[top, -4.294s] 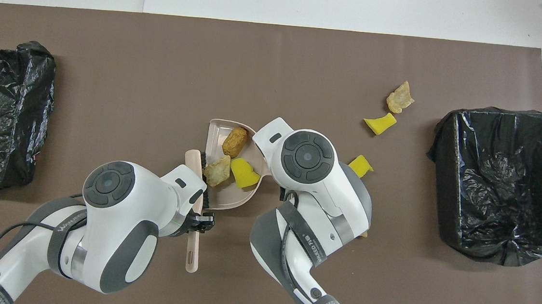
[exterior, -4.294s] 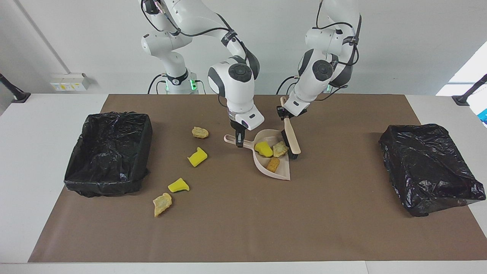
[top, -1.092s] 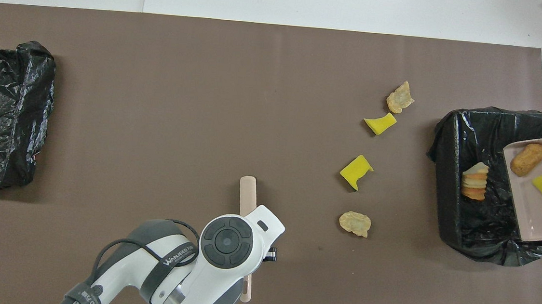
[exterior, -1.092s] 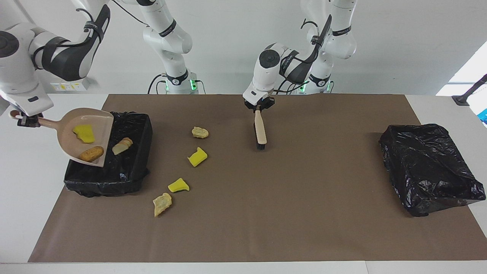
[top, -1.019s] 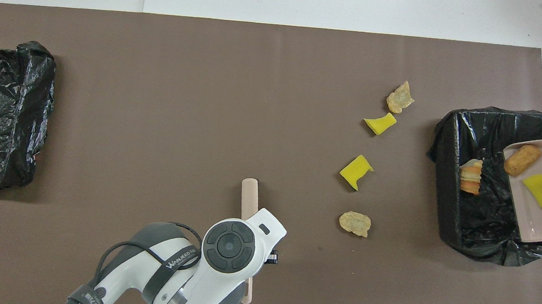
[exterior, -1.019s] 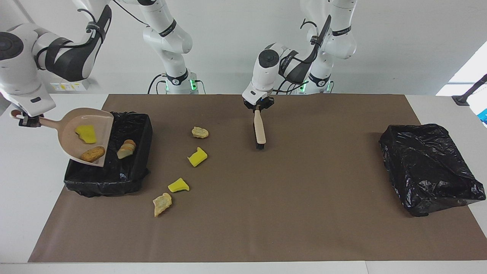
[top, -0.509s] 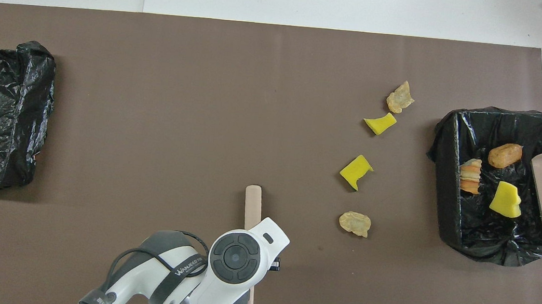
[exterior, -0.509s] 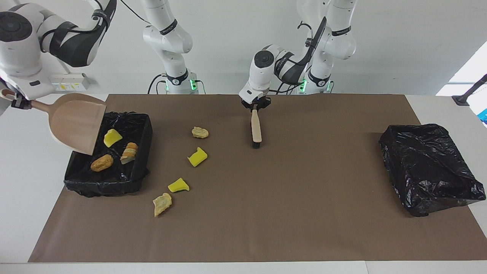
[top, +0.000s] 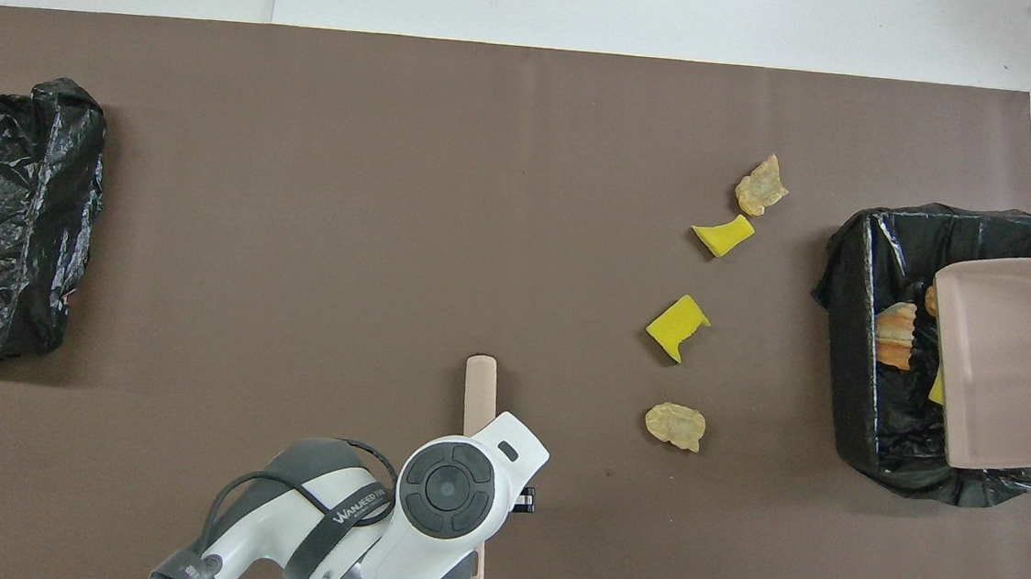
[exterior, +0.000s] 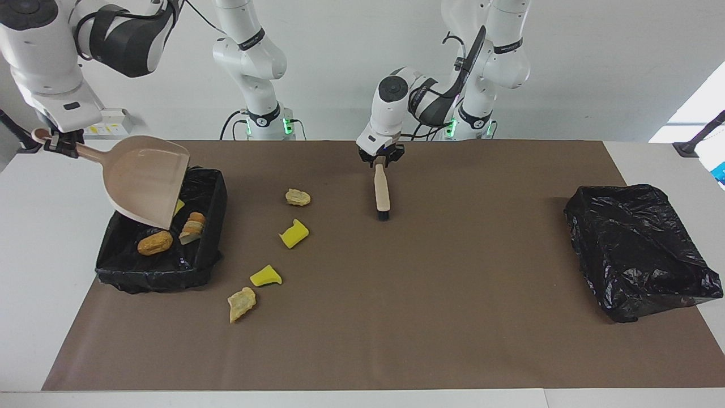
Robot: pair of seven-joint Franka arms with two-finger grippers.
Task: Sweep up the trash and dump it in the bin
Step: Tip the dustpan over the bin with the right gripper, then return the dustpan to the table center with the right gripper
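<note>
Table: brown mat (exterior: 453, 294) lying across it, black-lined bin (exterior: 210, 187) at the right arm's end.
Right gripper (exterior: 56, 144): fingers clamped on the empty dustpan (exterior: 144, 181), tilting over the bin.
Left gripper (exterior: 380, 160): letting go of the brush (exterior: 381, 192), its long axis running away from the robots.
Trash (exterior: 293, 233): four scraps lying between brush and bin; three sitting inside.

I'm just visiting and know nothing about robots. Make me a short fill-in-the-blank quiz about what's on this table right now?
1. The right gripper holds the pink dustpan above a bin lined with a ____ bag.
2. The number of scraps lying loose on the brown mat is ____.
3. The left gripper is over the handle of the ____, whose bristle end rests on the mat.

Missing words: black; four; brush
</note>
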